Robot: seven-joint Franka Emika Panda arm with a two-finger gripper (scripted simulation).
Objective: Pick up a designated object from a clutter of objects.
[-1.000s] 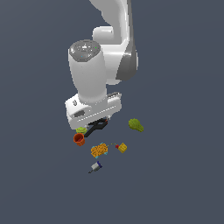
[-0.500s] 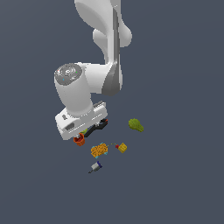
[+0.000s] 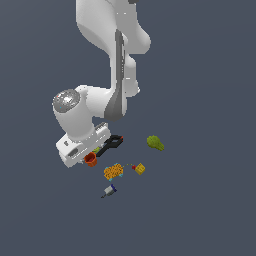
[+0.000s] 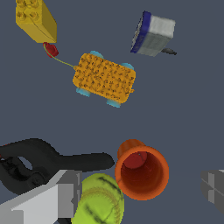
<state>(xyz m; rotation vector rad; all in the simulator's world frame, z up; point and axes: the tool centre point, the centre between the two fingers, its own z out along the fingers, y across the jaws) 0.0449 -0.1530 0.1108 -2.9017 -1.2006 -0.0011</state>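
**Orange-red cup between spread fingers, at the cluster's edge**

In the wrist view the orange-red cup (image 4: 142, 172) stands upright, mouth toward the camera, its hollow inside showing. It sits between two grey fingers (image 4: 61, 197): one at its eight o'clock side, the other at three o'clock, apart from its rim. The gripper (image 4: 140, 192) is spread wide, and neither finger visibly presses the cup. A yellow-green ball (image 4: 99, 201) touches the cup at seven o'clock, partly behind the near finger. The black clamp (image 4: 43, 162) reaches in from nine o'clock, its tip just beside the cup's rim. Farther off, at eleven o'clock, lies the orange-yellow speckled box (image 4: 104, 78), with a yellow cube (image 4: 36, 19) beyond it and a grey-blue block with a short dark stem at twelve.

The exterior view alone shows the green pear-like lump (image 3: 155, 143), well apart from the cup (image 3: 90, 159), and hides the fingers behind the white hand.

Everything rests on a plain, dark slate-blue surface (image 3: 200, 210), with no walls or edges visible.
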